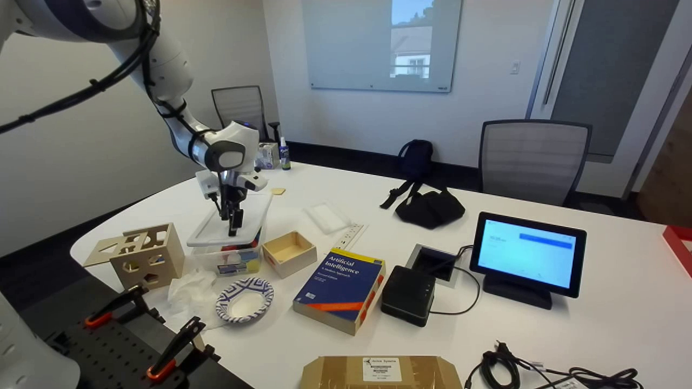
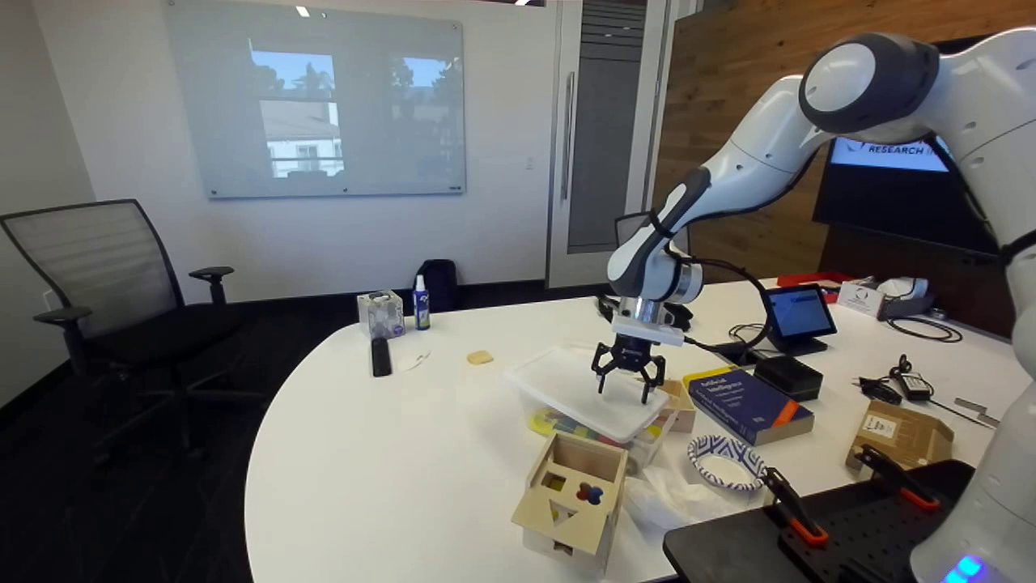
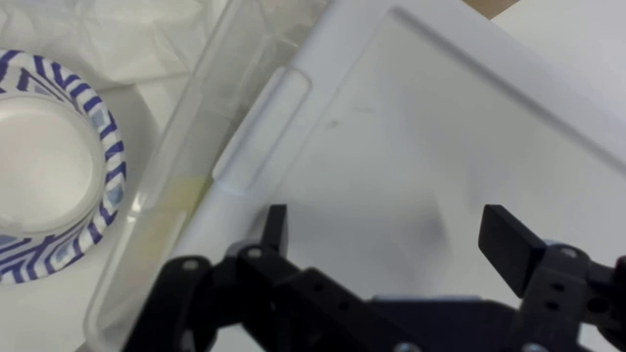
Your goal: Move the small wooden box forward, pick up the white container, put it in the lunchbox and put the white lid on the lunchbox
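- Fingers (image 3: 511, 247) held apart over white lid (image 2: 579, 393).
- Lid rested on clear box (image 1: 211, 259), one side left uncovered.
- Wooden box (image 1: 298, 262) seen just beside it on desk (image 2: 364, 470).

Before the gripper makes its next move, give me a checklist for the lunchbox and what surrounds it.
1. Gripper open: ok, fingers spread over the white lid.
2. White lid square on the lunchbox: not ok, the lunchbox shows past its edge in the wrist view.
3. Fingertips clear of the lid: cannot tell.
4. Small wooden box upright: ok, opening up, beside the lunchbox.
5. Blue-patterned bowl outside the fingers' span: ok in the wrist view.
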`<state>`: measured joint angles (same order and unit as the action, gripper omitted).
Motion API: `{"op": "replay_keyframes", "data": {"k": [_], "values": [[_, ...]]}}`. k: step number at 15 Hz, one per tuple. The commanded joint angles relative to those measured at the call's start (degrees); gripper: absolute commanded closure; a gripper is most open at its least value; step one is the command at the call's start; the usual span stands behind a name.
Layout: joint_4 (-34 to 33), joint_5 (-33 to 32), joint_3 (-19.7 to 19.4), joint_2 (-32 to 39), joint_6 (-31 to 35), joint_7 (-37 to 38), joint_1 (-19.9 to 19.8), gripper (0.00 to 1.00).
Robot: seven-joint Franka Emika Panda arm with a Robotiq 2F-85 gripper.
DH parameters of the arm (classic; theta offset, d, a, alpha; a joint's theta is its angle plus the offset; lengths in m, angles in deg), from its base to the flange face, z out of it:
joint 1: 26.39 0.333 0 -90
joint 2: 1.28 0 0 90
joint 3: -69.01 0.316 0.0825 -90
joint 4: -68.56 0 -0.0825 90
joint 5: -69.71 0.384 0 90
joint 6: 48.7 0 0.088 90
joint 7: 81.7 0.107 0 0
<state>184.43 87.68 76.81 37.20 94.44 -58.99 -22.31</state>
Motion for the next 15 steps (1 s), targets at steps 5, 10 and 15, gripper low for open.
{"op": "replay_keyframes", "data": {"k": [5,10,15], "values": [[-0.93,0.83,-4.14,-0.61,-5.62,7.46,3.43,0.0],[-0.5,0.73,-5.95,-0.36,-5.51,11.89,4.31,0.0],[-0.34,0.53,-6.93,0.07,-5.43,15.54,4.54,0.0]]}}
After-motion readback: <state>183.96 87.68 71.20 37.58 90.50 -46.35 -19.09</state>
